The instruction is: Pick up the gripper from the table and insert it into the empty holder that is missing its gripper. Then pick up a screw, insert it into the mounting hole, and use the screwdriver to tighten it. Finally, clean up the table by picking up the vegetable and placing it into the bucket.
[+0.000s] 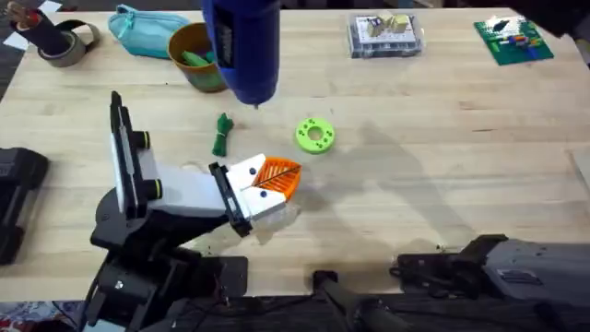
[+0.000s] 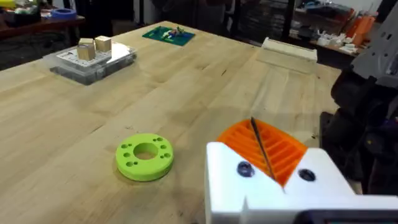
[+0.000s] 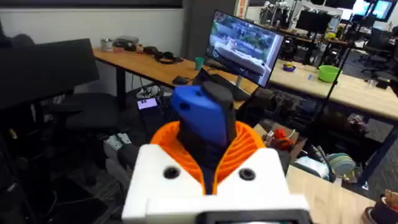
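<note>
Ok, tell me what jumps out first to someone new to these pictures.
The thick bright blue screwdriver looms large near the top of the overhead view, clamped between the right gripper's orange ribbed pads. Below it, the white holder carries an orange ribbed gripper at its clamp end. Between them on the light wooden table lies a bright green ring-shaped disc.

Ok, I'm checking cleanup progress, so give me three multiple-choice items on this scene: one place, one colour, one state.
1. Where is the vegetable? A in the bucket; B on the table; C in a gripper.
2. The screwdriver handle is: A red; B blue; C yellow.
3. The screwdriver is: A lying on the table; B standing in the bucket; C held by the right gripper.
Answers: 1B, it lies on bare wood; 2B, the handle is blue; 3C, the right wrist view shows it clamped.
</note>
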Tool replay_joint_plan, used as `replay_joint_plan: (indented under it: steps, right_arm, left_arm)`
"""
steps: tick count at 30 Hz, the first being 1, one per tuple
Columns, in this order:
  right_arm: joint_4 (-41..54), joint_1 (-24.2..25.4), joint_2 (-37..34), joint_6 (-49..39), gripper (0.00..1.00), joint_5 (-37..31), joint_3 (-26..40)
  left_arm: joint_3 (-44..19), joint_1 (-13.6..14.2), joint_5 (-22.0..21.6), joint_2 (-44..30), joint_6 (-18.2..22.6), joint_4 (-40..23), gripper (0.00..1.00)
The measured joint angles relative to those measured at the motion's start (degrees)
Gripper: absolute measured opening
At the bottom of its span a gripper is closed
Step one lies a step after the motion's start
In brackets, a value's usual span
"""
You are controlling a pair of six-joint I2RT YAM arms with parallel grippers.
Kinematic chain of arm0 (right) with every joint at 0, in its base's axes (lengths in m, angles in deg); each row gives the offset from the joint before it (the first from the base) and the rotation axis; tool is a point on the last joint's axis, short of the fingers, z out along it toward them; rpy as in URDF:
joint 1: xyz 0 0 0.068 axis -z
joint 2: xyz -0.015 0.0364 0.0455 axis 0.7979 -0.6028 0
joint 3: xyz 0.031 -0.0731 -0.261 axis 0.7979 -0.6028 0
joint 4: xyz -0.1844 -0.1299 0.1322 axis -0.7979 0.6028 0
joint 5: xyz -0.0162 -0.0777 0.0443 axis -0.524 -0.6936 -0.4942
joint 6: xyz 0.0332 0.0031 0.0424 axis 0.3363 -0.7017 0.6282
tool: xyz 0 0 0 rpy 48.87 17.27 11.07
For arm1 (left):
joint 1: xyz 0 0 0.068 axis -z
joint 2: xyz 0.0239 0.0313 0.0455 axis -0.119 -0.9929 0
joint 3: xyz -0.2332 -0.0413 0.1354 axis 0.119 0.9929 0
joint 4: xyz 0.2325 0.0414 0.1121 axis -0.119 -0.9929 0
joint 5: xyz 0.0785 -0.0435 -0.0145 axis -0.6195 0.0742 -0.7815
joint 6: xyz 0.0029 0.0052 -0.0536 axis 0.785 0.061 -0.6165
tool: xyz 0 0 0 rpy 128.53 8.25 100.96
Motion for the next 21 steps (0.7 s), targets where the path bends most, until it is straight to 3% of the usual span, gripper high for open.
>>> replay_joint_plan:
  steps: [10, 21]
  right_arm:
    - [-3.4, -1.2, 0.0, -0.6, 0.045, -0.1, -2.1]
    - [-15.7, -4.0, 0.0, 0.1, 0.044, -2.0, -12.2]
  left_arm:
    - [0.0, 0.0, 0.0, 0.0, 0.0, 0.0, 0.018]
    - [0.0, 0.0, 0.0, 0.0, 0.0, 0.0, 0.018]
